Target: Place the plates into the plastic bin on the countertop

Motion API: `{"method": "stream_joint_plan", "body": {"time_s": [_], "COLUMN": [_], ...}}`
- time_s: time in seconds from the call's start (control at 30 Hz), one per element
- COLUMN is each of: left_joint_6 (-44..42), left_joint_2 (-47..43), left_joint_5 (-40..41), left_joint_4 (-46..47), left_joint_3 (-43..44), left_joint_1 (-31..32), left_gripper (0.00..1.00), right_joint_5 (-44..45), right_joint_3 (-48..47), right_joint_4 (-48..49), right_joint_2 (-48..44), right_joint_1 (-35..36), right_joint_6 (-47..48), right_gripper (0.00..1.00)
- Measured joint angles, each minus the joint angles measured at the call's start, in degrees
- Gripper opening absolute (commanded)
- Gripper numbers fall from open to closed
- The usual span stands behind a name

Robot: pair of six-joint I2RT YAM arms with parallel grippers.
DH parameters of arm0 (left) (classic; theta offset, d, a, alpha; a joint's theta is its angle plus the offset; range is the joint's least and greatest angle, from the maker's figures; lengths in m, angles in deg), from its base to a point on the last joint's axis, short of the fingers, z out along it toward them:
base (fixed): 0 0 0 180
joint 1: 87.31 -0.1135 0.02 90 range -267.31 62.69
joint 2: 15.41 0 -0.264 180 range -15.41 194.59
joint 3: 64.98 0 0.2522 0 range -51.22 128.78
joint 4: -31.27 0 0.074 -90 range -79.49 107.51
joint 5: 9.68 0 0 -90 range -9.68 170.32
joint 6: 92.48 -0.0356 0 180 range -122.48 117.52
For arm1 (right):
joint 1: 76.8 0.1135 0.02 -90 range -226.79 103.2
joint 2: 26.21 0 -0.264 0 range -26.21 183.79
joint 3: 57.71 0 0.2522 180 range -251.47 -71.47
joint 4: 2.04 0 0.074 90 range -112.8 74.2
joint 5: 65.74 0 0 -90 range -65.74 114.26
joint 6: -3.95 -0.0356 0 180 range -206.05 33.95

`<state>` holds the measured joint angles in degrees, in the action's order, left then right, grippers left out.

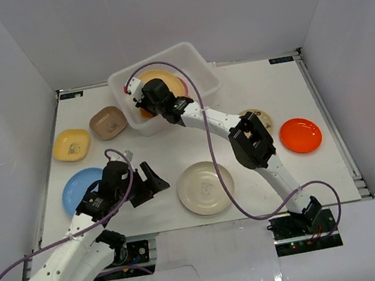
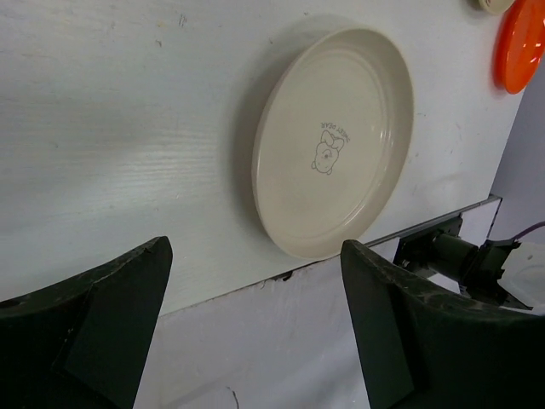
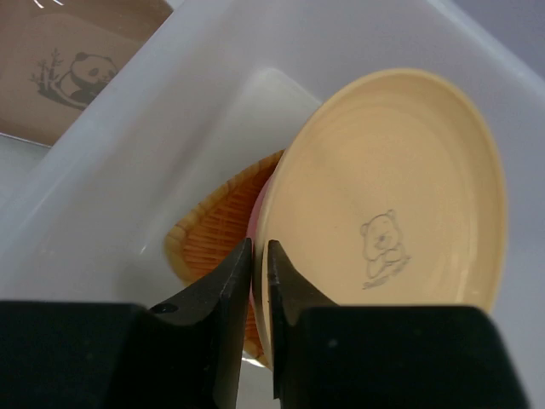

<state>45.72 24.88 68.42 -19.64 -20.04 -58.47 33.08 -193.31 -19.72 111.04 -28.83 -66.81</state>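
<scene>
In the right wrist view my right gripper (image 3: pixel 260 247) is shut on the rim of a tan round plate (image 3: pixel 392 187), which stands tilted inside the plastic bin (image 3: pixel 153 145). Under it lie a woven wicker plate (image 3: pixel 213 230) and the edge of a pink one (image 3: pixel 255 217). From above, the bin (image 1: pixel 200 63) sits at the back of the countertop (image 1: pixel 146 147). My left gripper (image 1: pixel 153 183) is open and holds nothing, just left of the cream plate (image 1: pixel 206 187). The left wrist view has that cream plate (image 2: pixel 336 141) ahead of the open left gripper (image 2: pixel 254 256).
An orange plate (image 1: pixel 301 134) lies at the right, with a beige plate (image 1: pixel 260 113) partly under the right arm. Left of the bin are a brown squarish plate (image 1: pixel 107 122), a yellow one (image 1: pixel 72 145) and a blue round one (image 1: pixel 77 188). White walls surround the countertop.
</scene>
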Motion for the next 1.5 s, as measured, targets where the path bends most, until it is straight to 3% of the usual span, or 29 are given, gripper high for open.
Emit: {"method": "stream_joint_plan", "body": {"time_s": [0.07, 0.1, 0.23, 0.43, 0.53, 0.6, 0.67, 0.8, 0.93, 1.2, 1.37, 1.5], "left_joint_6": [0.92, 1.27, 2.51, 3.32, 3.32, 3.34, 3.13, 2.43, 1.62, -0.52, -3.80, -6.32], "left_joint_2": [1.57, 2.29, 6.54, 15.12, 20.15, 23.28, 26.32, 32.54, 34.82, 30.67, 29.77, 35.60], "left_joint_5": [-0.70, -0.94, -0.92, 0.24, 1.31, 2.01, 2.47, 4.87, 7.10, 10.27, 12.66, 12.35], "left_joint_4": [1.68, 2.64, 7.37, 13.40, 16.28, 18.12, 19.82, 21.86, 22.69, 18.05, 14.19, 15.85], "left_joint_3": [-0.92, -1.16, -1.68, -1.81, -1.79, -1.79, -1.79, -0.72, 0.15, 4.61, 20.04, 35.80], "left_joint_1": [0.59, 1.03, 3.93, 7.52, 8.72, 9.46, 10.25, 12.37, 13.70, 14.40, 12.37, 5.55], "left_gripper": [0.91, 0.91, 0.91, 0.91, 0.88, 0.79, 0.68, 0.29, 0.02, 0.00, 0.00, 0.00], "right_joint_5": [0.02, 0.04, 0.02, 0.15, 0.63, 0.98, 1.57, 1.33, 1.33, 3.37, 5.70, 6.27], "right_joint_3": [0.00, -0.02, -0.02, 3.91, 10.84, 17.73, 25.14, 43.52, 58.71, 81.09, 85.46, 87.23], "right_joint_4": [0.74, 1.36, 2.27, 2.60, 2.67, 2.56, 3.96, 10.62, 13.68, 6.36, 0.31, -0.94], "right_joint_2": [0.00, 0.00, 0.00, -3.41, -10.56, -18.36, -27.45, -48.59, -64.17, -84.50, -98.88, -102.64], "right_joint_1": [-0.42, -0.66, -1.16, -1.46, -1.60, -1.73, -2.01, -2.60, -2.80, -2.80, -2.80, -2.80], "right_joint_6": [0.46, 0.74, 1.90, 1.11, -2.12, -5.42, -9.20, -17.09, -24.06, -32.50, -35.41, -37.09], "right_gripper": [0.33, 0.47, 0.64, 0.62, 0.55, 0.48, 0.47, 0.47, 0.47, 0.48, 0.49, 0.49]}}
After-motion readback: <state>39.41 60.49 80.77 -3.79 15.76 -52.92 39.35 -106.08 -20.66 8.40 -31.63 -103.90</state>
